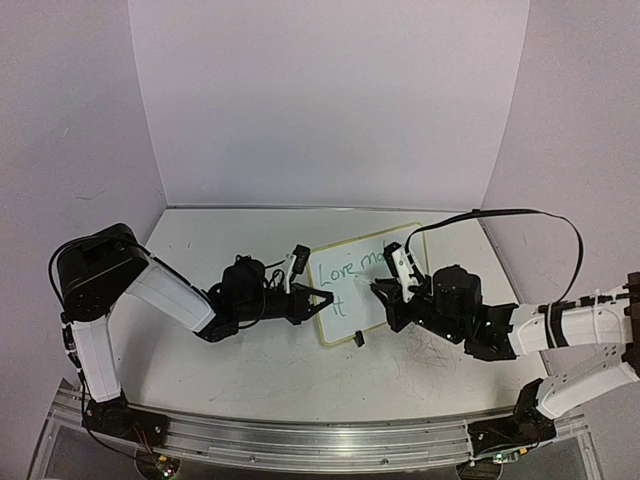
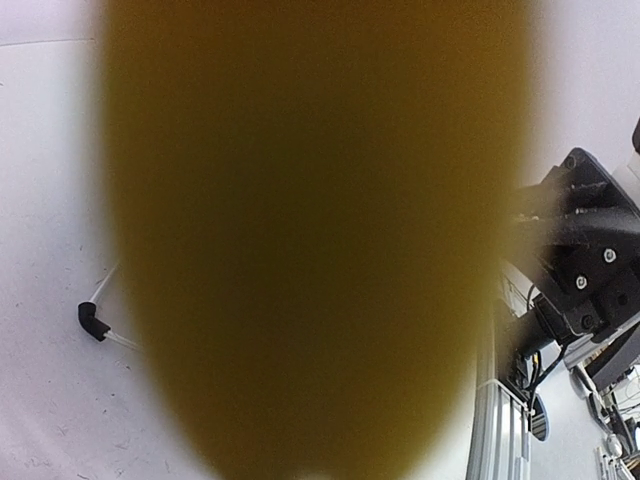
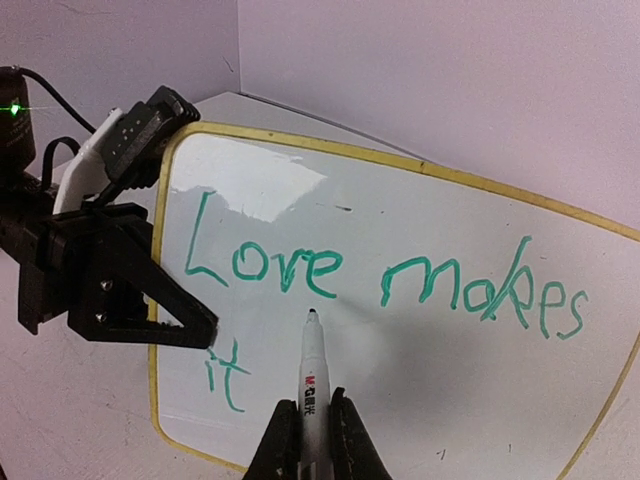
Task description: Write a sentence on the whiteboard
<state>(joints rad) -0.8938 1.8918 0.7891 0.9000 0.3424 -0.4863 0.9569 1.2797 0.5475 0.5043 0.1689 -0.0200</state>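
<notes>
The whiteboard (image 1: pixel 346 316) (image 3: pixel 430 380), white with a thin yellow frame, stands tilted mid-table. On it is written "Love makes" and, below that, "it" in green. My left gripper (image 1: pixel 322 298) (image 3: pixel 196 326) is shut on the board's left edge; in the left wrist view a yellow-brown blur (image 2: pixel 310 240) covers its jaws. My right gripper (image 1: pixel 378 290) (image 3: pixel 312 402) is shut on a white marker (image 3: pixel 311 372). The marker's dark tip sits just below the "e" of "Love", to the right of "it". A black clip foot (image 1: pixel 358 338) (image 2: pixel 92 320) rests on the table.
White walls close in the table at the back and on both sides. A black cable (image 1: pixel 520 214) arches over the right arm. An aluminium rail (image 1: pixel 320 435) runs along the near edge. The right arm's black links (image 2: pixel 590 260) show beside the blur.
</notes>
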